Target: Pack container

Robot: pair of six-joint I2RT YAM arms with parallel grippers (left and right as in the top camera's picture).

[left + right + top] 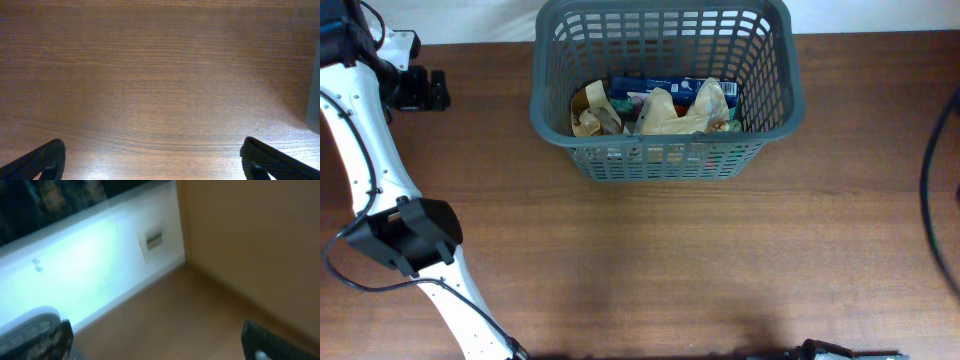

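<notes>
The container, a large dark grey lattice basket (665,85), stands at the back middle of the wooden table. Inside it lie a blue packet (665,88), crumpled tan bags (670,112) and other small packets. My left gripper (428,90) is at the far left back, well apart from the basket, open and empty. In the left wrist view the left gripper (152,160) has its fingers wide apart over bare wood, and a sliver of the basket (315,100) shows at the right edge. My right gripper (155,340) is open and empty in a blurred view, away from the table top.
The left arm's white links (380,200) run down the left side of the table. A black cable (935,190) curves along the right edge. A dark part of the right arm (820,350) shows at the bottom edge. A white wall (90,255) shows on the left of the right wrist view.
</notes>
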